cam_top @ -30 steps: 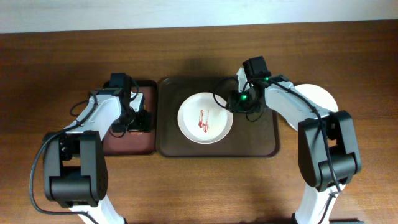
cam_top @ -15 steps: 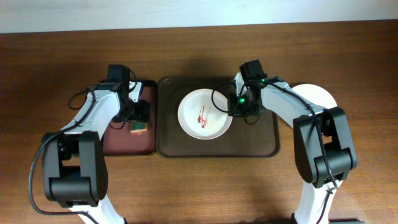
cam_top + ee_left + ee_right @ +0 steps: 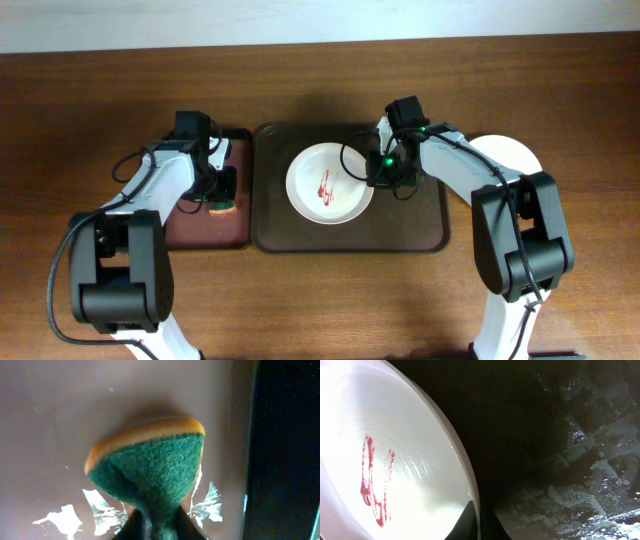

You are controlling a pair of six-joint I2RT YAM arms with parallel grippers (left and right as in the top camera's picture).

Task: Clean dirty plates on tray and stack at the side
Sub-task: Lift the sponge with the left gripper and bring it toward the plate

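The dirty plate is white and lies flat on the brown tray, left of the tray's centre and nearer its far rim. Red smears sit in thin streaks on the middle of its face. The right wrist view shows the same smears as two narrow lines and the rest of the plate clean. The bare tray floor beside it is dark with patchy glare.

The right gripper is at the plate's right edge. In the wrist view, the right gripper has one finger inside the rim and one outside, clamped onto the rim with no gap showing.

Another white plate rests on the table just beyond the tray's right end, partly covered by the right arm. Whether more than one lies there cannot be told.

To the left, a narrower tray with a maroon inside stands just beside the brown one. The left gripper is over its right part, clenched on a sponge. In the left wrist view, the left gripper squeezes the sponge to a narrow waist, green scouring face toward the camera, orange layer along the far edge. The maroon floor lies behind it. Whether the sponge touches that floor cannot be told.
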